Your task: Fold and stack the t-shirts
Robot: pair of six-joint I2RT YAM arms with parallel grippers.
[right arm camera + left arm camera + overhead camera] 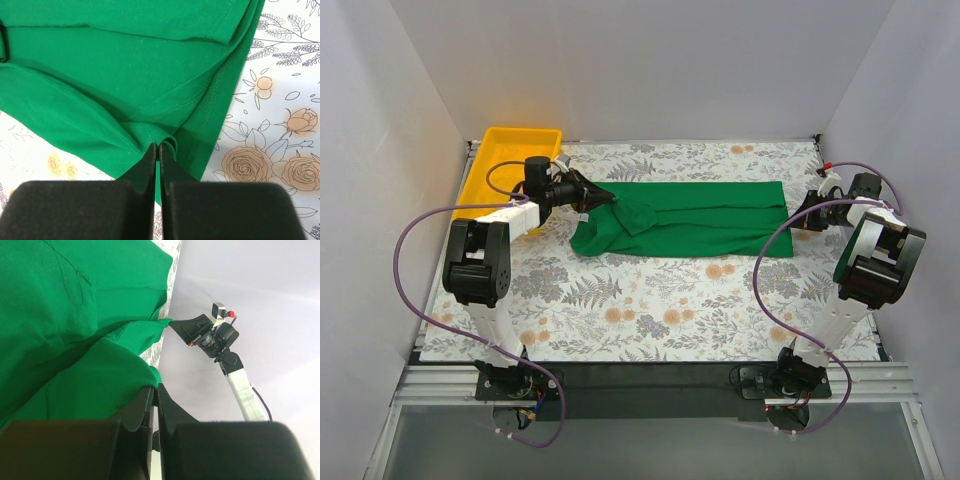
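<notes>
A: Where's the t-shirt (690, 218)?

B: Green one, on the counter (650, 310), far half. It lies stretched left to right as a long band. It's doubled over along its length: the right wrist view shows stacked layers and a stitched hem.

A: Flat?

B: Mostly. The left end is bunched and a bit lifted off the floral cloth, and a sleeve flap is folded in there.

A: Left jaws?

B: Together, clamped on the shirt's left end. In the left wrist view the green cloth runs right into the tips.

A: Right jaws?

B: Also together, pinching a small pucker of cloth at the shirt's right edge, by the hem. The top view has them at the band's right end, about midway along that edge. The left wrist view catches them too, across the counter with a green pucker in them.

A: So both ends held?

B: Yes, one at each end, with the shirt spanning between them.

A: Anything else?

B: A yellow tray (490, 170) in the far left corner, just left of the left arm's wrist and apart from the shirt. Can't tell if anything is in it.
</notes>
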